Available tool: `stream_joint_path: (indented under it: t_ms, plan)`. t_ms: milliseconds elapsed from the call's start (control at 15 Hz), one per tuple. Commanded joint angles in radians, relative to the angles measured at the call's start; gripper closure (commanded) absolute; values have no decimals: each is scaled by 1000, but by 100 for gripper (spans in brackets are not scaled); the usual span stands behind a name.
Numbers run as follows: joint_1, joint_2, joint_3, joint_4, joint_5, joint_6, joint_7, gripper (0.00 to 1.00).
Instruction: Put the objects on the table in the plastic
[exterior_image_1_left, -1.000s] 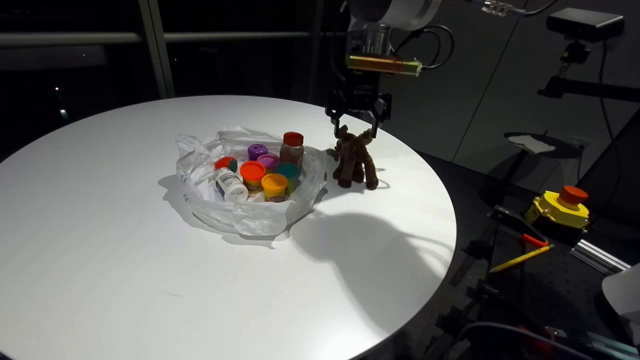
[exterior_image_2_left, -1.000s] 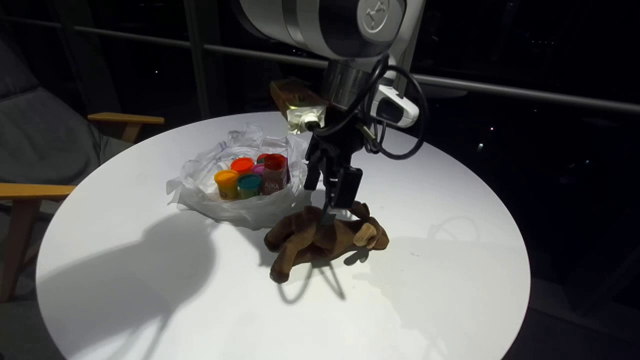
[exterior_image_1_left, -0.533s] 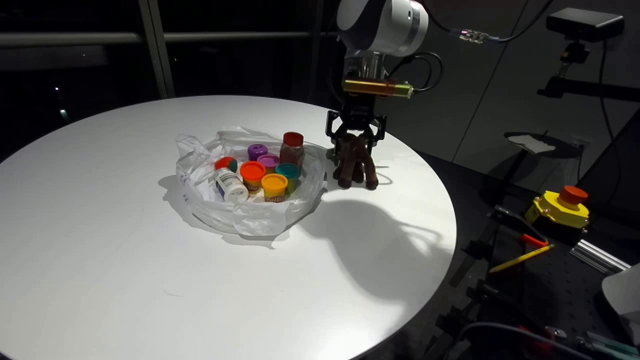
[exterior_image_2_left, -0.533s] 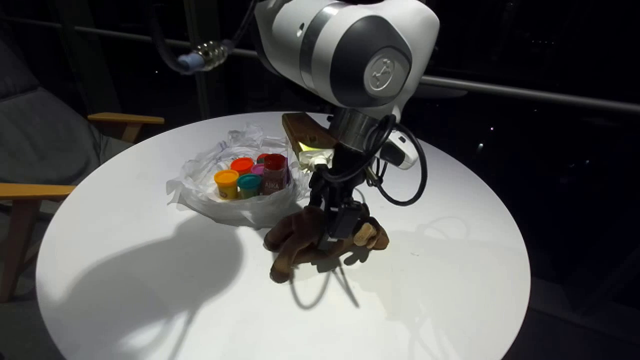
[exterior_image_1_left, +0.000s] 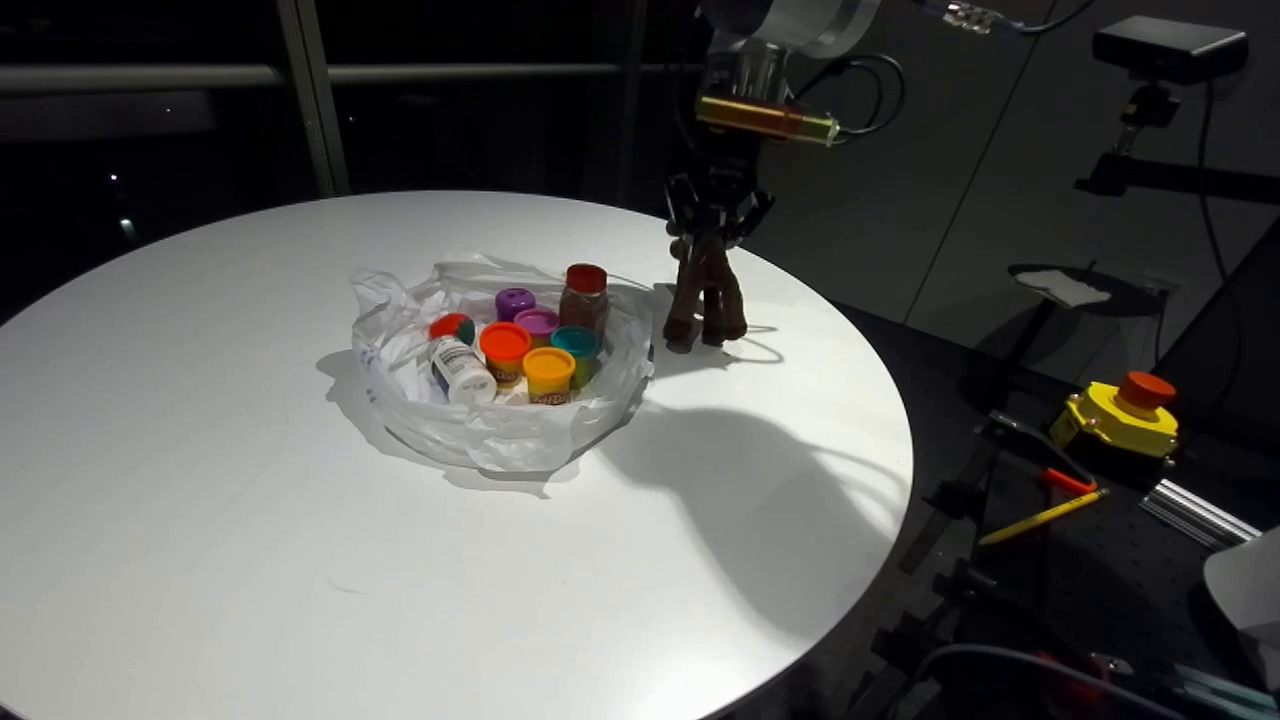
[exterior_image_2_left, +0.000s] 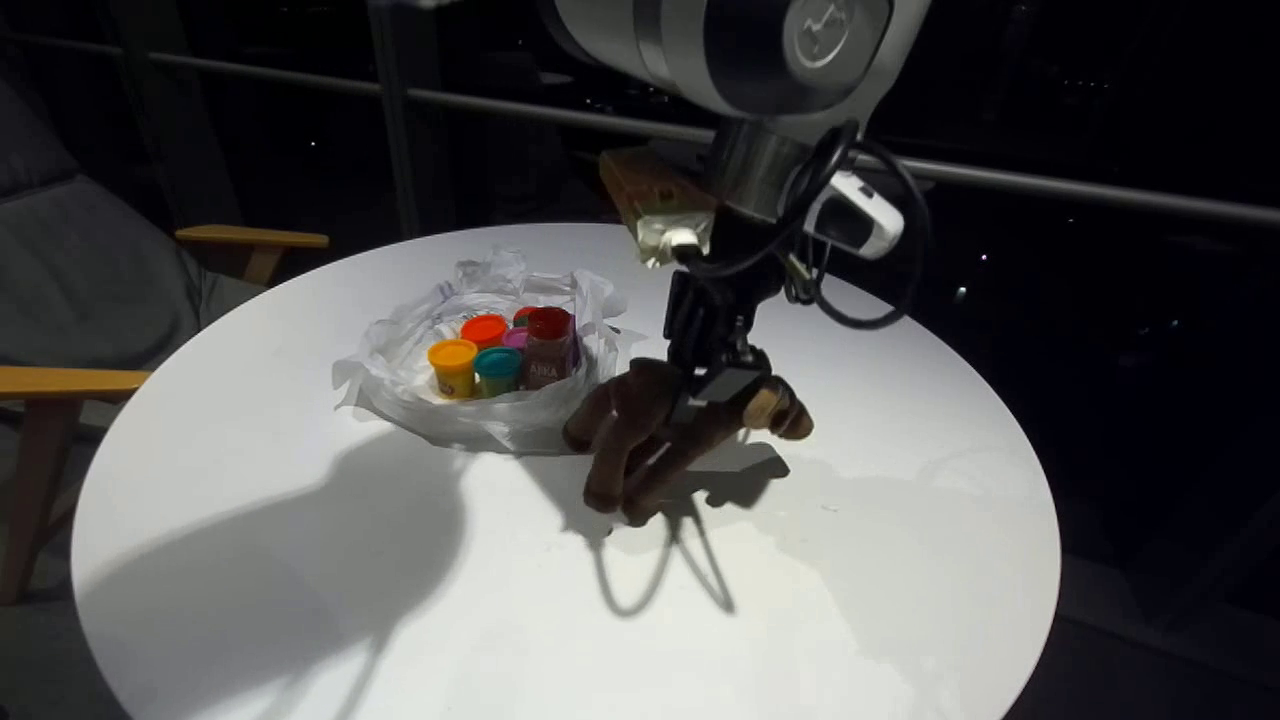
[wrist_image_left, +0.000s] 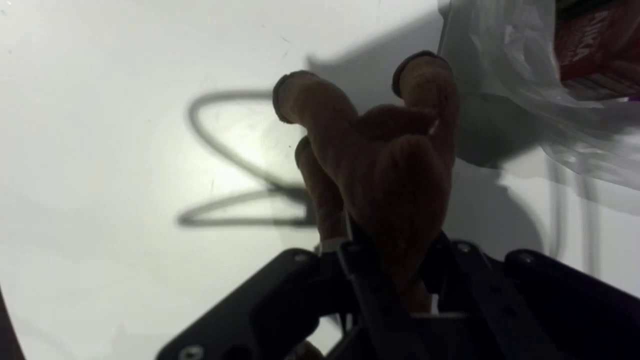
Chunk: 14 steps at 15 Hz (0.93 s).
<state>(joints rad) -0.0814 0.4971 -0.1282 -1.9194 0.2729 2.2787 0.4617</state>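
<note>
plastic bag (exterior_image_1_left: 520, 443), tubs (exterior_image_1_left: 505, 357) and jar (exterior_image_1_left: 583, 306) inside, toy (wrist_image_left: 400, 182) in tool (exterior_image_1_left: 711, 241)

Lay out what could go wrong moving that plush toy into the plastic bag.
The plush toy hangs from the gripper, and its dangling legs could snag the crumpled plastic bag. The red-lidded jar stands inside, on the side nearest the toy; a bump might tip it. Tubs crowd the bag, so the toy may sit on top and roll off.

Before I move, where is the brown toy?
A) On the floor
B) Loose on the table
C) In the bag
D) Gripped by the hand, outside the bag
D: the hand is closed on the toy, and both exterior views show it outside the bag.
</note>
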Motion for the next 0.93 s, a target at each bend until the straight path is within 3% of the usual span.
stream_joint_path:
  t_ms: [0, 200, 467, 733, 867]
  plan:
    - [70, -208, -23, -120, -69, 21, 92, 90]
    - [147, -307, -6, -143, -207, 25, 222, 89]
    - [235, -341, 85, -95, -368, -45, 354, 88]
    - [288, -269, 181, -43, -409, 23, 299, 89]
    - [291, -217, 208, -24, -375, 92, 248, 89]
